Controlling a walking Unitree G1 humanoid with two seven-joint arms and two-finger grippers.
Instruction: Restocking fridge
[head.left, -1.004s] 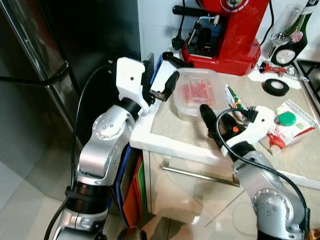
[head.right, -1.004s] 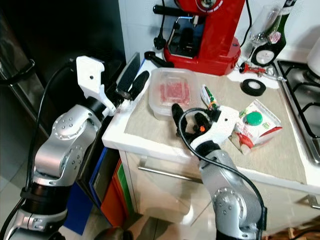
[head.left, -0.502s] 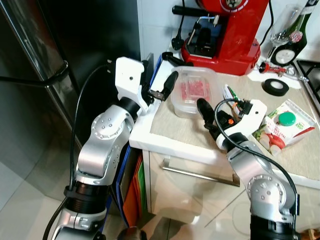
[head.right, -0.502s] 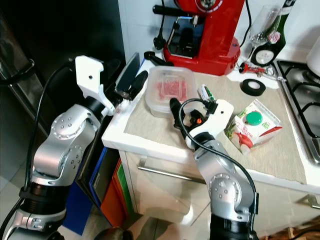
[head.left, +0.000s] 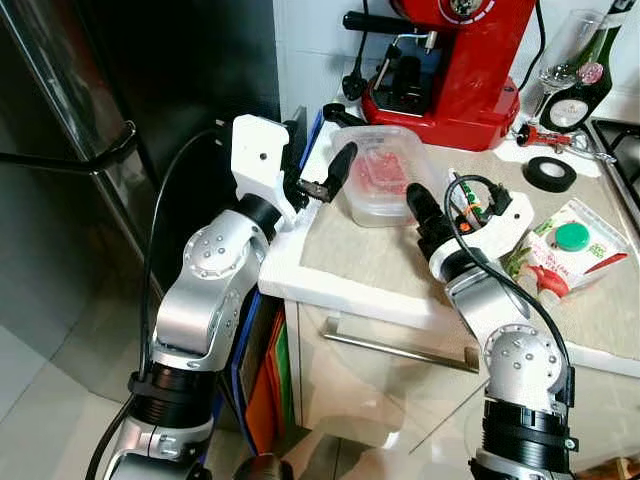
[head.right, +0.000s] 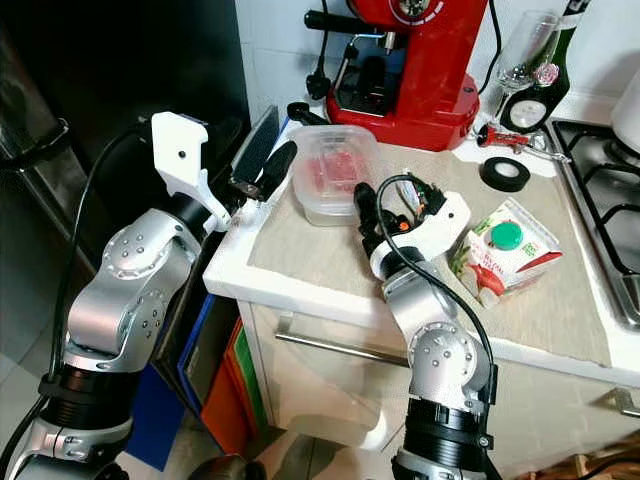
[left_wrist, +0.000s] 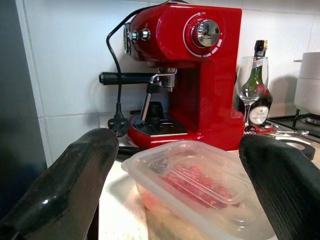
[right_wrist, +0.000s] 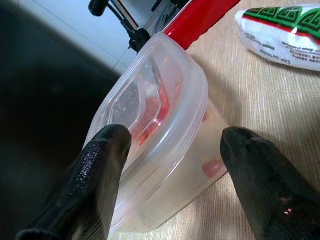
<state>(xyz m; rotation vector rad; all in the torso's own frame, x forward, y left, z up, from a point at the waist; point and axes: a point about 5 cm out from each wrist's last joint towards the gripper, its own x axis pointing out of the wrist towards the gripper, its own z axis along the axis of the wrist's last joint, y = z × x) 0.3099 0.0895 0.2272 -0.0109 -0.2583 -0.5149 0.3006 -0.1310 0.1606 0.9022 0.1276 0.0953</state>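
Container: a clear plastic lidded container (head.left: 383, 185) with red food inside is set on the beige countertop (head.left: 380, 260), near its far left corner, just in front of the red coffee machine (head.left: 450, 60).
Right gripper: the right gripper (head.left: 428, 222) is held low over the counter at the near right side of the container; its fingers (right_wrist: 260, 185) are spread wide, one to either side of the container's near end, and nothing is gripped. Whether the container is touched cannot be told.
Left gripper: the left gripper (head.left: 335, 172) is raised at the counter's left edge, just left of the container; its fingers (left_wrist: 70, 185) are parted wide and nothing is held, with the container seen between them in the left wrist view.
Fridge: a dark steel fridge (head.left: 110, 150) with a bar handle is seen at the far left.
Other items: a carton with a green cap (head.left: 560, 250) is lain at the right of the counter; a roll of black tape (head.left: 552, 174), a wine glass (head.right: 520, 55) and a dark bottle (head.left: 585, 85) are placed further back on the right.
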